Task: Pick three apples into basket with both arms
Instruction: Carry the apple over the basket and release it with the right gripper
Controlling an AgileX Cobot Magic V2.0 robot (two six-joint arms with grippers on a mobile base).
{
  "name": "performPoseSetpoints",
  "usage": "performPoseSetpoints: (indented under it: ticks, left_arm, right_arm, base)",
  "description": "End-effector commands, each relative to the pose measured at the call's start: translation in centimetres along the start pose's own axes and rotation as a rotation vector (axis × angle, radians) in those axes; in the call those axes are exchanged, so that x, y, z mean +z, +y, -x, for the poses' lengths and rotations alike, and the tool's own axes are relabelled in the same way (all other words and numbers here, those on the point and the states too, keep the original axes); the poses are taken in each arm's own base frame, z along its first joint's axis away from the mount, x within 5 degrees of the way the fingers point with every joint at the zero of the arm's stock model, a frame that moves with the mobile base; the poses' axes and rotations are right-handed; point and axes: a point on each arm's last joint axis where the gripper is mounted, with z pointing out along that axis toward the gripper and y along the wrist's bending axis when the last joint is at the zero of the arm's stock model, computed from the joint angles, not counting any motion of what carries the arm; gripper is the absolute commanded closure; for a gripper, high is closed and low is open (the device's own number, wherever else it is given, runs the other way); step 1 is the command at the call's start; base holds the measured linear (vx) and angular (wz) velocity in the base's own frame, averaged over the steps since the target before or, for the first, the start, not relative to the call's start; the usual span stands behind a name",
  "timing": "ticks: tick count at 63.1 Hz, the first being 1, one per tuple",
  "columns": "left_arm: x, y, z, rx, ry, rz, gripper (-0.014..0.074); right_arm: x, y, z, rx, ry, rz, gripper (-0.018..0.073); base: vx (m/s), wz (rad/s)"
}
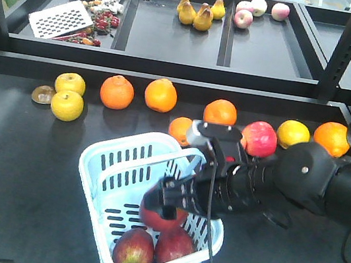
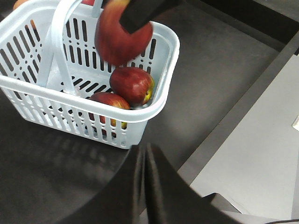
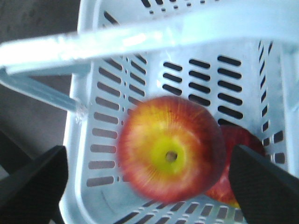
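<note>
The pale blue basket (image 1: 91,158) stands on the dark table with two maroon apples (image 1: 134,250) (image 1: 174,245) lying in its near end. A third apple (image 1: 158,219) is above them inside the basket, blurred in the right wrist view (image 3: 170,154). My right gripper (image 1: 168,200) hangs over it, open, and its fingers (image 3: 32,182) stand clear of the apple on both sides. From the left wrist I see the basket (image 2: 163,93), the two resting apples (image 2: 132,85) (image 2: 110,102) and the upper apple (image 2: 119,42). My left gripper (image 2: 145,151) is shut on nothing, just outside the basket's near corner.
A row of oranges (image 1: 116,91), yellow fruits (image 1: 67,105) and a pinkish-red apple (image 1: 259,138) lies behind the basket. A black shelf (image 1: 176,45) beyond holds pears and more apples. The table edge (image 2: 233,121) runs close on the left gripper's right.
</note>
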Motion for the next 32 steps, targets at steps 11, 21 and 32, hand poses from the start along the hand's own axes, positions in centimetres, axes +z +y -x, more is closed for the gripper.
performPoseSetpoints:
  ticks: [11, 21, 32]
  left_arm:
    - [-0.3, 0.0, 1.2, -0.021, -0.081, 0.011, 0.0603]
    - [-0.3, 0.0, 1.2, -0.021, -0.081, 0.011, 0.0603]
    - [-0.3, 0.0, 1.2, -0.021, -0.081, 0.011, 0.0603]
  right_arm:
    - [-1.7, 1.0, 1.5, -0.019, -0.083, 0.024, -0.0130]
    - [-1.8, 1.3, 0.8, -0.048, -0.012, 0.057, 0.0041]
    - [-3.7, 2.2, 0.4, -0.110, 0.016, 0.087, 0.0414]
  base:
    - [0.00, 0.00]
    - [0.00, 0.00]
    - [0.00, 0.00]
